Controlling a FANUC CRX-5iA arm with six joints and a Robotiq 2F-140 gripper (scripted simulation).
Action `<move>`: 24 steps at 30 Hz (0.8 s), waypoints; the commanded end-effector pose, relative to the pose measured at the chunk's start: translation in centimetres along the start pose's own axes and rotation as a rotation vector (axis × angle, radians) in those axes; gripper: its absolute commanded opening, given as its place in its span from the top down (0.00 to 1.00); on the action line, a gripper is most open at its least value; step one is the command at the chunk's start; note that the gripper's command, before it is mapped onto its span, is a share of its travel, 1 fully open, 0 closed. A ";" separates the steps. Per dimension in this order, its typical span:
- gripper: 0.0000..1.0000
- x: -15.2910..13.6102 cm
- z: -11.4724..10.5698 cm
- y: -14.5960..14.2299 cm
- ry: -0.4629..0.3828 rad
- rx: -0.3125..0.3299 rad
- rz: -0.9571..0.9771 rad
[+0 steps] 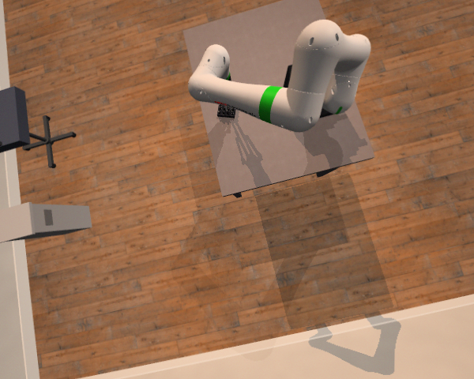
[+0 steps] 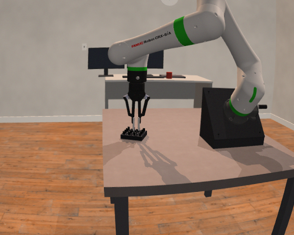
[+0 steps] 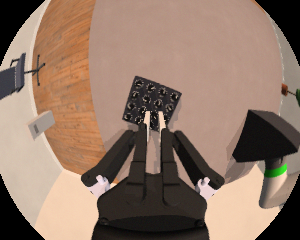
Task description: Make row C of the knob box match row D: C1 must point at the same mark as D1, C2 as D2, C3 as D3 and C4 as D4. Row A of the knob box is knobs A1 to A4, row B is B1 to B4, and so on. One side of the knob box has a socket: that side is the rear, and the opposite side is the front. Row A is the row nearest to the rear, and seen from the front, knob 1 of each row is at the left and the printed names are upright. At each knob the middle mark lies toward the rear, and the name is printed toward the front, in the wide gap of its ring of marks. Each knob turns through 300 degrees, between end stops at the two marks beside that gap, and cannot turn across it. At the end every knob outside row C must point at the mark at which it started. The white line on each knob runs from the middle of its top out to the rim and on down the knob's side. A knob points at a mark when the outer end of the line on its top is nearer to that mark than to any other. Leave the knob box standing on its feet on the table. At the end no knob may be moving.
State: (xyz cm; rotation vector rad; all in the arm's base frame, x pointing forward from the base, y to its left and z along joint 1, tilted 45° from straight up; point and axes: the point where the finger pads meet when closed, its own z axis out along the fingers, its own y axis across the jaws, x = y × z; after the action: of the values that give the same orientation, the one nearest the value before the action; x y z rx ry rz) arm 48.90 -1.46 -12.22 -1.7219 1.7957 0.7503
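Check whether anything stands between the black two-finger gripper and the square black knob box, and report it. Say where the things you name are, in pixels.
Nothing visible stands between them: the black two-finger gripper (image 2: 136, 130) (image 3: 154, 117) points straight down, its pale fingertips right at the knobs of the square black knob box (image 2: 131, 138) (image 3: 152, 102). Whether they touch a knob, I cannot tell.

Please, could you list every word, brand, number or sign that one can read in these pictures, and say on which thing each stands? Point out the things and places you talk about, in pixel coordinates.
"FANUC Robot CRX-5iA": on the robot's forearm (image 1: 237, 91) (image 2: 152, 37); clear only in the exterior view, its digit blurred.
Knob box (image 1: 226, 116) (image 2: 131, 137) (image 3: 152, 91): printed names too small to read.
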 end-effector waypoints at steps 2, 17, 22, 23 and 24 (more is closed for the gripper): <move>0.88 0.0 -1.0 0.0 0.000 0.000 0.000; 0.88 0.0 -2.6 0.0 0.000 0.000 0.000; 0.88 0.0 -2.6 0.0 0.000 0.000 0.000; 0.88 0.0 -2.6 0.0 0.000 0.000 0.000; 0.88 0.0 -2.6 0.0 0.000 0.000 0.000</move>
State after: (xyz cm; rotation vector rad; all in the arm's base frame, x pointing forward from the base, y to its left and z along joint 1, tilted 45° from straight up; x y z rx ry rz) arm 48.90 -3.27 -10.45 -1.7220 1.7956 0.7504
